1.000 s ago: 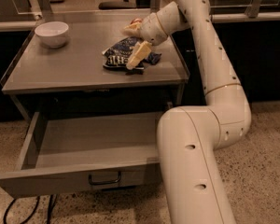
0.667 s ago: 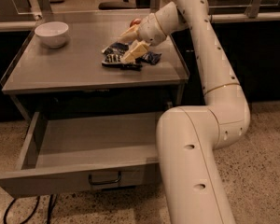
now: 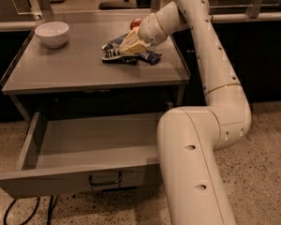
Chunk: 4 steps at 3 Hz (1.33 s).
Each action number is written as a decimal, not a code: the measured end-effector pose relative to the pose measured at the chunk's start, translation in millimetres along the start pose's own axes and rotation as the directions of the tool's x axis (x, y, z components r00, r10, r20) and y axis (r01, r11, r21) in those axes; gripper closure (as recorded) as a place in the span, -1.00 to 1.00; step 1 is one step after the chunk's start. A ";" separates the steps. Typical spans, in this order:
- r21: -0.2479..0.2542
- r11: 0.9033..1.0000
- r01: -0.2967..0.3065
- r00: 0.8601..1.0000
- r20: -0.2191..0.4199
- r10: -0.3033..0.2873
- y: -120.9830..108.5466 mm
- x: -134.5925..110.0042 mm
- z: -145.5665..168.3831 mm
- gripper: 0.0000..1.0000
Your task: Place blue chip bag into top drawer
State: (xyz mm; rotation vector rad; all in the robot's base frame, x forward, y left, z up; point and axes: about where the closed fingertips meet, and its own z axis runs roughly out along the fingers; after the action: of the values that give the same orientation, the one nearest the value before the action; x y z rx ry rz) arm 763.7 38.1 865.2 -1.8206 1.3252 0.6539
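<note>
The blue chip bag [image 3: 150,56], crumpled dark blue foil with white lettering, is at the back right of the grey table top [image 3: 61,71]. My gripper [image 3: 131,45] comes down on the bag's middle from the right and is shut on it, its cream fingers covering part of the bag. The bag still rests on the table top. The top drawer [image 3: 98,135] is pulled open below the table, with nothing in it, and its bar handle [image 3: 105,179] shows on the front panel.
A white bowl [image 3: 51,33] stands at the back left of the table top. A small red round thing [image 3: 136,22] sits just behind my gripper. My arm's thick lower link [image 3: 192,172] stands close to the drawer's right front corner. Cables [image 3: 18,212] lie on the floor at lower left.
My gripper has hardly moved, and the chip bag is still on the table top.
</note>
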 end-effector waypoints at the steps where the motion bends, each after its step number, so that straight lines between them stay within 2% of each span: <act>1: 0.000 1.000 0.000 1.000 0.000 0.000 0.0 -0.1 0.0 1.00; 2: 0.010 1.000 0.012 1.000 0.006 -0.012 -6.2 -13.1 5.5 1.00; 3: 0.015 0.998 0.066 0.997 -0.033 -0.065 -10.7 -59.0 -0.7 1.00; 4: 0.039 0.993 0.114 0.990 -0.085 -0.110 -7.7 -113.1 -29.8 1.00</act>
State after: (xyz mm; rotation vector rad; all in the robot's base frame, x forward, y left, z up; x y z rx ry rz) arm 733.2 76.6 971.6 -1.8893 1.2704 0.4910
